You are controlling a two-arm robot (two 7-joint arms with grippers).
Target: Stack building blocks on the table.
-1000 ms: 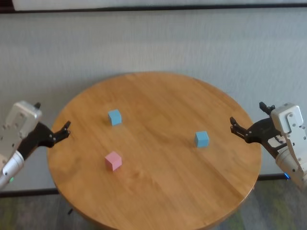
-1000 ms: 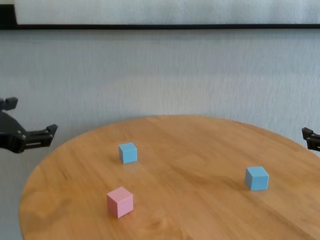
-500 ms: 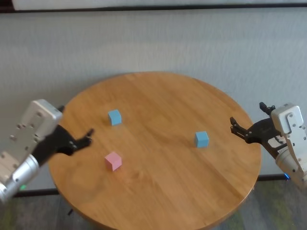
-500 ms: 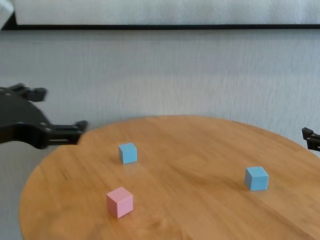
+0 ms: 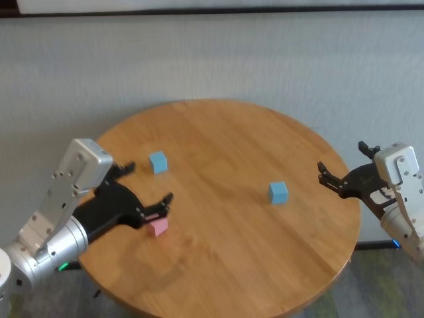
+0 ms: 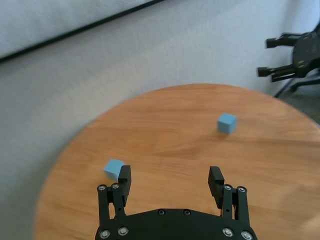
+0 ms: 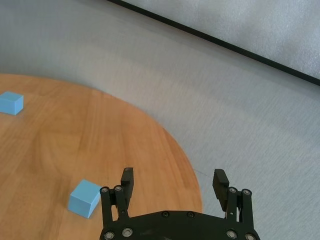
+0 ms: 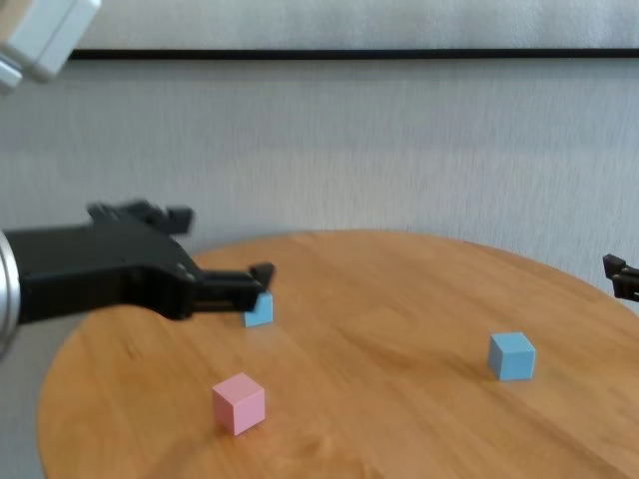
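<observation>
The bench (image 5: 265, 132) is a large round top with a warm honey-brown wood grain. Three small matte cubes of equal size rest on it, well apart from one another.

- Pink block (image 5: 158, 227): pale pink, lower left of centre in the head view, partly covered by the left tool.
- Left blue block (image 5: 158, 161): light blue, left of centre in the head view, above the pink block in the frame.
- Right blue block (image 5: 278, 192): light blue, right of centre in the head view, standing alone.

The left tool (image 5: 147, 188) is over the left part of the bench, above the pink block, with its black fingers (image 6: 124, 179) spread apart and holding nothing. The right tool (image 5: 322, 175) sits at the right edge of the bench, fingers also apart and holding nothing, near the right blue block but not touching it.
</observation>
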